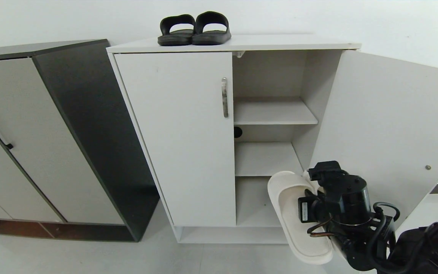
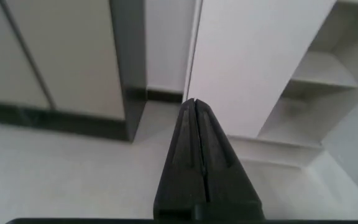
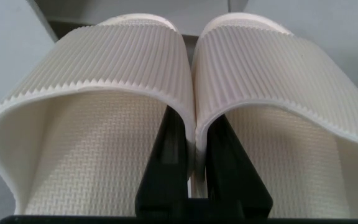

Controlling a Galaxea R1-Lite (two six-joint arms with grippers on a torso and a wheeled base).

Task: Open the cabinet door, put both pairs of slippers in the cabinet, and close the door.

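The right gripper (image 3: 194, 140), clenched on the 2 white slippers (image 1: 299, 213), holds them before the lower shelves (image 1: 264, 158) of the open cabinet (image 1: 287, 42), likely needing a forward push inside next; the left gripper (image 2: 195, 109) is clamped empty, and the black slippers (image 1: 194, 29) sit on top.

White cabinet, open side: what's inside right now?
Bare shelves, no slippers on them. The white slippers, clamped in the right gripper, cover part of the lowest compartment. The closed left door hides the other half.
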